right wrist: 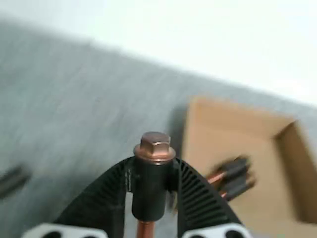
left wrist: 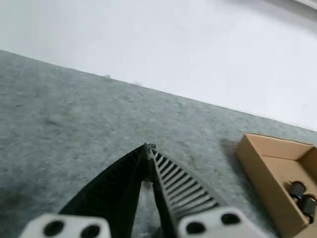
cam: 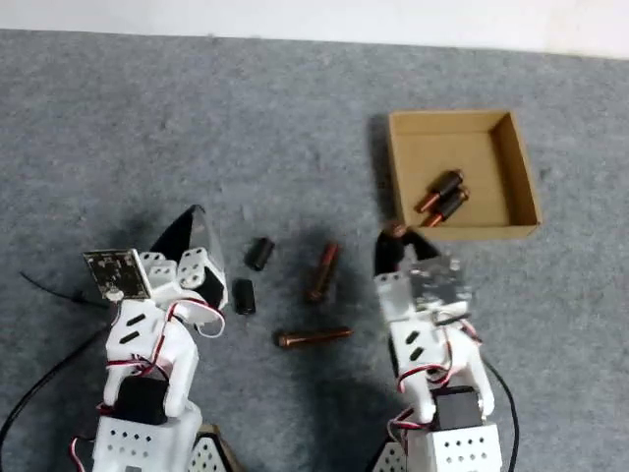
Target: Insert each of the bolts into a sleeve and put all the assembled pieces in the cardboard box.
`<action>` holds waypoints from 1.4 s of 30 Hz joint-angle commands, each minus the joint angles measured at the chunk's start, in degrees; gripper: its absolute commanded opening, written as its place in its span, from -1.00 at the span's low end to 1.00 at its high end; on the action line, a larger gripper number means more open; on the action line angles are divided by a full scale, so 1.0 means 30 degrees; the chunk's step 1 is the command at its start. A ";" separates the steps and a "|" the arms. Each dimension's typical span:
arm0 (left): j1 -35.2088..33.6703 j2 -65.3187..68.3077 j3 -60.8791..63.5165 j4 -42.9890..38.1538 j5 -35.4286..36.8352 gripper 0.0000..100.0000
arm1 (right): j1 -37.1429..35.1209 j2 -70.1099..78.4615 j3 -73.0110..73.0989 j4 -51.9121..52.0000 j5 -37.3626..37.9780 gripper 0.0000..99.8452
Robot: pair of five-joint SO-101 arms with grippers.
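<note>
On the left of the grey table (cam: 118, 118), the left gripper (cam: 196, 212) hangs with its jaws closed on nothing. Just right of it lie two short black sleeves, one farther off (cam: 259, 253) and one nearer (cam: 244, 296). Right of those lie two loose copper bolts. The far bolt (cam: 323, 271) runs roughly near to far with a slight lean. The near bolt (cam: 313, 337) lies left to right, head at its left end.

Further right, the right gripper (cam: 401, 239) grips an assembled piece (right wrist: 148, 191) by its sleeve. Its long axis stands roughly upright, across the fingers, and the hex head (right wrist: 154, 147) juts above the fingertips, pointing up near the cardboard box (cam: 398, 167) at far right. Two finished pieces (cam: 439, 190) lie slantwise side by side inside the box.

The bolts look stiff, smooth and likely to roll, so a grip across the middle of the shank seems best. The sleeves look light and easily nudged. A piece held by its sleeve may shed its bolt if tipped head down.
</note>
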 commanded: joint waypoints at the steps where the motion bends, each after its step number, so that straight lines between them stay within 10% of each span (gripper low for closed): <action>1: -0.0425 -0.0132 0.0366 0.0088 -0.0176 -0.97 | 0.1040 -0.0044 0.2300 -0.3297 -0.0557 -0.98; 12: -0.0425 -0.0132 0.0396 0.0147 -0.0205 -0.97 | 0.1538 1.2176 -0.7341 -0.5260 -0.0498 -0.98; 22: -0.0337 -0.0132 0.0396 0.0205 -0.0205 -0.97 | 0.4586 2.7443 -1.9004 -0.5788 -1.0081 -0.98; 42: -0.0337 -0.0132 0.0396 0.0205 -0.0205 -0.97 | 0.4821 3.8872 -2.4366 -0.5788 -1.0168 -0.64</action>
